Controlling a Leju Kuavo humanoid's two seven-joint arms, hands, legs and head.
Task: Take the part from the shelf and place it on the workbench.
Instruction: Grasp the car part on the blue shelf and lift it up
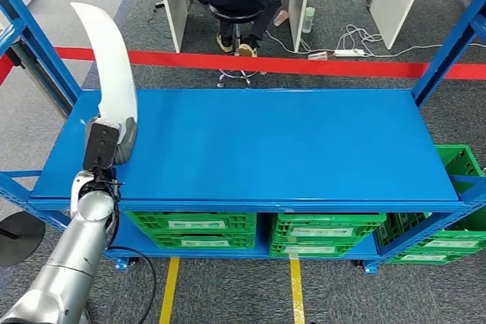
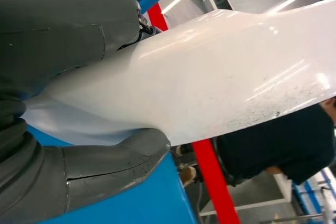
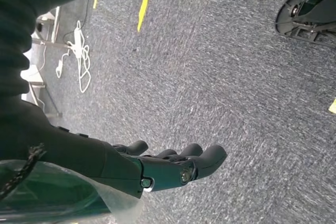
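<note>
Blue worktop [image 1: 275, 142] lies bare beneath the long curved white part [image 1: 112, 58], which the left hand [image 1: 106, 144] grasps by its near end at the left edge, fingers [image 2: 115, 156] clamped around it, so it could lever loose; the right hand [image 3: 158, 169] hangs with fingers released.

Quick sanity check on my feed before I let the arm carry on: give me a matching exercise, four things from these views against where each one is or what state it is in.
Things
1. white curved part
2. left hand
3. right hand
4. green crates

Places or states
A. on the lower level, under the blue shelf top
B. hanging over grey carpet, fingers held out, holding nothing
C. standing up above the left end of the shelf top, held at its lower end
D. gripping the lower end of the part

Pairs: 1-C, 2-D, 3-B, 4-A
</note>
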